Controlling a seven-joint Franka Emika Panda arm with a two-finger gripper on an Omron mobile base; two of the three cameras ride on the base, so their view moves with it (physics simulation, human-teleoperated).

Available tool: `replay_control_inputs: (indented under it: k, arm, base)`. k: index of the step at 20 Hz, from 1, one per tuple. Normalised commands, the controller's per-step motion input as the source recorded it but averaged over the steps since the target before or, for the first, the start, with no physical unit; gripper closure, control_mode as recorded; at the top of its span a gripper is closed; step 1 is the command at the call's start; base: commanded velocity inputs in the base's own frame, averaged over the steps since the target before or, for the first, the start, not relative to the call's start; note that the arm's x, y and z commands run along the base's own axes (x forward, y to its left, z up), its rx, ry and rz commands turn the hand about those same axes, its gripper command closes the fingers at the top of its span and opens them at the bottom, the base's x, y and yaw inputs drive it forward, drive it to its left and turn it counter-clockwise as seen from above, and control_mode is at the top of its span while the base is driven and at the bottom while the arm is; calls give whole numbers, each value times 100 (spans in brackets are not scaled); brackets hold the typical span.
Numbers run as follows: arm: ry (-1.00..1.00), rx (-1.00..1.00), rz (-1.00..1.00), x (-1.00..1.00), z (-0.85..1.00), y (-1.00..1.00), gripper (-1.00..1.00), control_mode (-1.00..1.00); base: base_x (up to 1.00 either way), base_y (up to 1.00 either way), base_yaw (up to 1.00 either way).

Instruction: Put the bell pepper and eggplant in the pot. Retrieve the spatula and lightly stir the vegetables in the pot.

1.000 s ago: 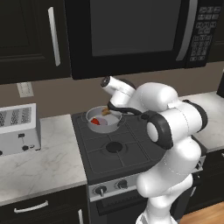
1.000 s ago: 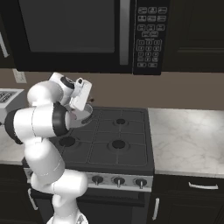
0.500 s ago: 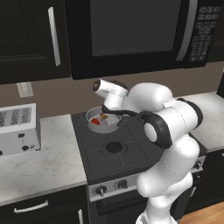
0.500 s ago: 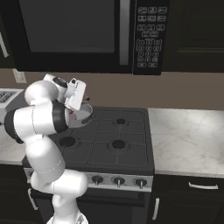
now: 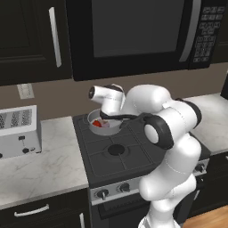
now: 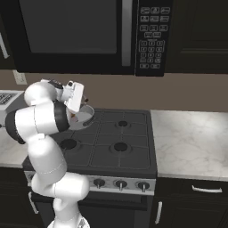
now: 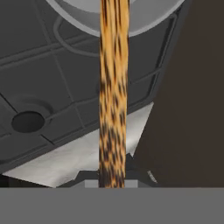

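Wooden, orange-brown slim spatula point(image 7: 113, 87) looks light and stiff; its handle runs toward 12 o'clock into the shallow silver-grey metal pot point(image 5: 105, 122). Gripper point(image 7: 112, 183) clenched on the handle's end, a hold likely suited to gentle stirring.

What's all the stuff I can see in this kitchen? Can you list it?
pot: one, silver-grey, stove's back left burner
bell pepper: one, red, inside the pot
spatula: one, orange-brown wood, held over the pot
stove: one, black, between the counters
microwave: one, black, above the stove
toaster: one, silver, left counter
counters: two, pale marble
gripper: one, on the white arm, shut on the spatula
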Motion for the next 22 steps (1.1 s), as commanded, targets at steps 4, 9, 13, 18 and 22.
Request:
replay_control_inputs:
  k: [4, 9, 13, 18, 22]
  arm:
    - [0, -15, 0, -15, -2, 14, 100, -100]
    - [-1, -9, 3, -36, 1, 21, 100, -100]
    - [0, -6, 4, -11, 24, 17, 100, -100]
    - [1, -4, 0, 9, 34, 3, 100, -100]
    - [5, -11, 0, 35, 2, -1, 100, -100]
  base:
    - [0, 0, 0]
    - [0, 0, 0]
    - [0, 0, 0]
    - [0, 0, 0]
    - [0, 0, 0]
